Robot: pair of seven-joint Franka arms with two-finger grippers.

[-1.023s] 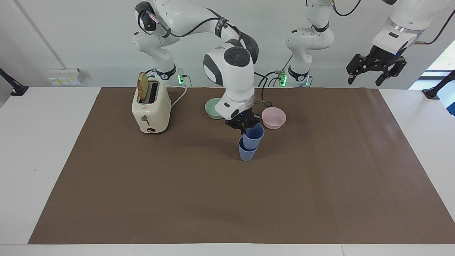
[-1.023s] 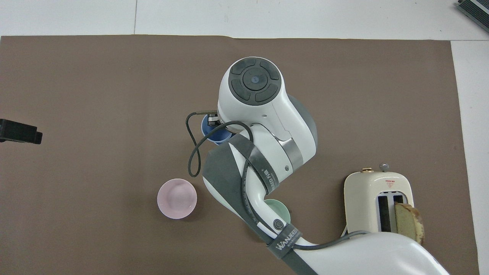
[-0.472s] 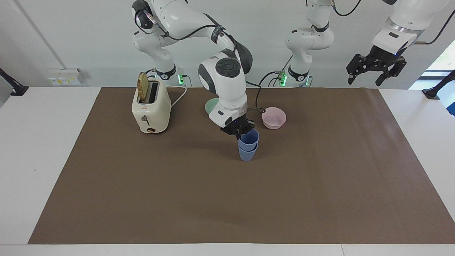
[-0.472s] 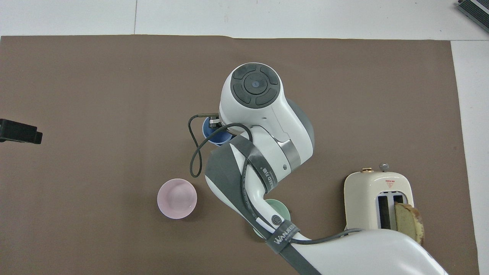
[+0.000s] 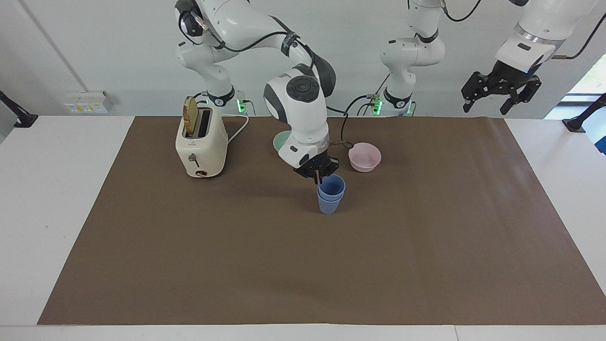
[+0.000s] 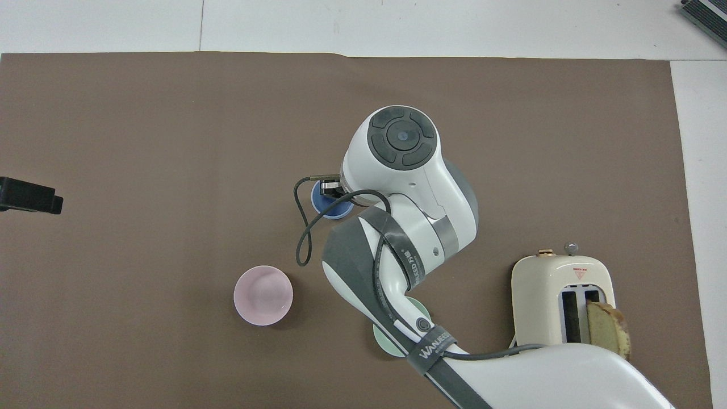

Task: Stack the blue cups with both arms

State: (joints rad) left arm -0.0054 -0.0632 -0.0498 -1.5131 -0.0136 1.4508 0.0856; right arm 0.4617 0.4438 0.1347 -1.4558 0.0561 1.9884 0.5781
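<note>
Two blue cups stand nested in the middle of the brown mat: the upper cup (image 5: 332, 185) sits deep inside the lower cup (image 5: 328, 206). In the overhead view only a part of the cups (image 6: 328, 205) shows beside the right arm's wrist. My right gripper (image 5: 319, 177) is just over the upper cup's rim on the robots' side, fingers open and no longer holding the cup. My left gripper (image 5: 496, 98) waits open and empty, high over the left arm's end of the table; its tip shows in the overhead view (image 6: 29, 195).
A pale pink bowl (image 5: 364, 157) and a pale green bowl (image 5: 282, 140) sit nearer to the robots than the cups. A cream toaster (image 5: 200, 142) with a bread slice stands toward the right arm's end. The brown mat (image 5: 426, 246) covers the table.
The right gripper lowered the upper cup into the lower one and let it go. The cup dropped deeper, and the right wrist shifted a little toward the right arm's end. The left arm stayed still.
</note>
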